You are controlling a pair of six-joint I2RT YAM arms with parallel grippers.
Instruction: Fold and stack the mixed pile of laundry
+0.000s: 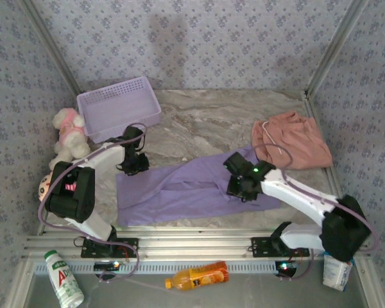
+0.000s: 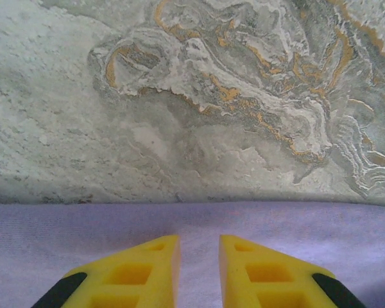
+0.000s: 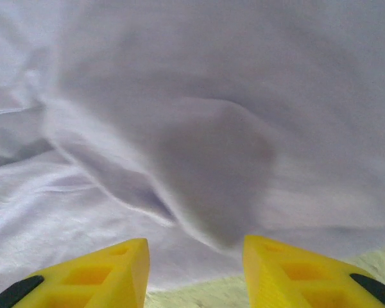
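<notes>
The lavender T-shirt [image 1: 179,192] lies spread flat across the near middle of the marble table [image 1: 212,119]. The salmon-pink garment [image 1: 292,141], with a white drawstring, lies bunched at the far right. My left gripper [image 1: 133,165] hangs over the shirt's far left corner. In the left wrist view its yellow fingers [image 2: 157,263] stand a little apart, open over the shirt's edge [image 2: 199,218]. My right gripper [image 1: 239,186] is above the shirt's right part. It [image 3: 196,250] is open, with rumpled lavender cloth [image 3: 199,147] just beyond its tips and both cloth and bare table between them.
A lavender mesh basket [image 1: 119,106] stands at the back left, with a white and pink plush toy [image 1: 68,131] beside it. In front of the near rail lie a white bottle [image 1: 63,277], an orange bottle [image 1: 197,276] and a cup [image 1: 337,273].
</notes>
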